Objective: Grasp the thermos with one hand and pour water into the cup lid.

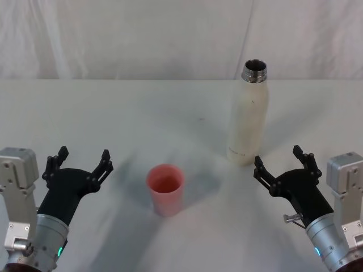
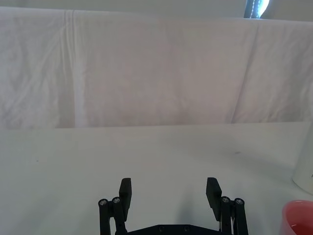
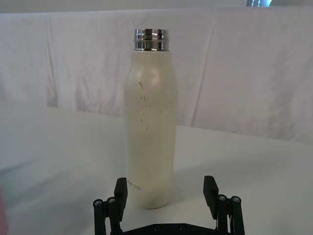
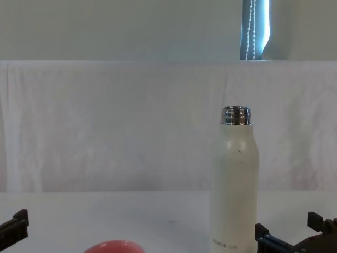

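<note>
The thermos (image 1: 248,116) is standing upright on the table (image 1: 142,113), just beyond the right claw (image 1: 279,160) and a little to its left, not touching it. The cup lid (image 1: 165,188) is sitting mouth up between the two claws, nearer the left claw (image 1: 83,160). Both arms are reaching forward low over the table, each claw spreading its fingers wide and gripping nothing. One thermos and one cup lid are sitting on the table.
</note>
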Robot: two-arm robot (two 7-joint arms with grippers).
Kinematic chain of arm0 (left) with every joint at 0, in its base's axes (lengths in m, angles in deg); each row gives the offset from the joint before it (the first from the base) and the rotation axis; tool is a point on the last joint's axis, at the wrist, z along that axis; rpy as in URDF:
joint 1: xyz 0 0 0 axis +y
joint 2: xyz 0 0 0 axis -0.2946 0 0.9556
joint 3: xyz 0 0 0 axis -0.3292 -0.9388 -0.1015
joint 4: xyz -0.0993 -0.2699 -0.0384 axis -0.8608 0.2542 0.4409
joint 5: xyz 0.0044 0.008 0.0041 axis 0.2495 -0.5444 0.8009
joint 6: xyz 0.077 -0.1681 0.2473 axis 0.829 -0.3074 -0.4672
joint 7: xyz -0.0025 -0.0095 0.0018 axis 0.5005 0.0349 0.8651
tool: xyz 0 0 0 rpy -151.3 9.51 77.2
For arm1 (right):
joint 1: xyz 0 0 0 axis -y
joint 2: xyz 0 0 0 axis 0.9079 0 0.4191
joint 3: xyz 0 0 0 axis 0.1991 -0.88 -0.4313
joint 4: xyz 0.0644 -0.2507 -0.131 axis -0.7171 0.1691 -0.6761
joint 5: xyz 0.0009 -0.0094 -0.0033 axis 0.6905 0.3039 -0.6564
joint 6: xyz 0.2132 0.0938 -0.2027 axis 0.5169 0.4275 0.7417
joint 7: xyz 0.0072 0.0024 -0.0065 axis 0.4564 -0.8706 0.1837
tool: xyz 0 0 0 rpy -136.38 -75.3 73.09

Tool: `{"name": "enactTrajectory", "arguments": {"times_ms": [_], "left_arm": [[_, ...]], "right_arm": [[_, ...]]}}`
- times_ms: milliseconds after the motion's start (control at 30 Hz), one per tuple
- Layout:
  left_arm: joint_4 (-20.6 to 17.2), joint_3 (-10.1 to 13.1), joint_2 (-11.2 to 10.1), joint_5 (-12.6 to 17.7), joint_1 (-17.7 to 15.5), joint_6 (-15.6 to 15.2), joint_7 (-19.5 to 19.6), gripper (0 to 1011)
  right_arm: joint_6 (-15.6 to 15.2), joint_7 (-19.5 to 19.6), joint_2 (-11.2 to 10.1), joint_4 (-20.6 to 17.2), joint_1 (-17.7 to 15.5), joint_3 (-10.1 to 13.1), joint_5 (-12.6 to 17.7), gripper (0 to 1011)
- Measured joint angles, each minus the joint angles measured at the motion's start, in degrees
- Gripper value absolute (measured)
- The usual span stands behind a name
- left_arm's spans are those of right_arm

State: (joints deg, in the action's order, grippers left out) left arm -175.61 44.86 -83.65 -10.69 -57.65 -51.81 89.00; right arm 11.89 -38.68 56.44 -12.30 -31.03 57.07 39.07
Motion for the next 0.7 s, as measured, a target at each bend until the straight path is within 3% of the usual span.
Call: {"name": "enactTrajectory", "arguments": {"times_ms": [700], "left_arm": [[0.00,0.00,0.00,0.00,0.00,0.00,0.00,1001]], "right_arm": [[-0.01,-0.04,-0.08,-0.14,-0.02,0.00,0.05,1001]]}}
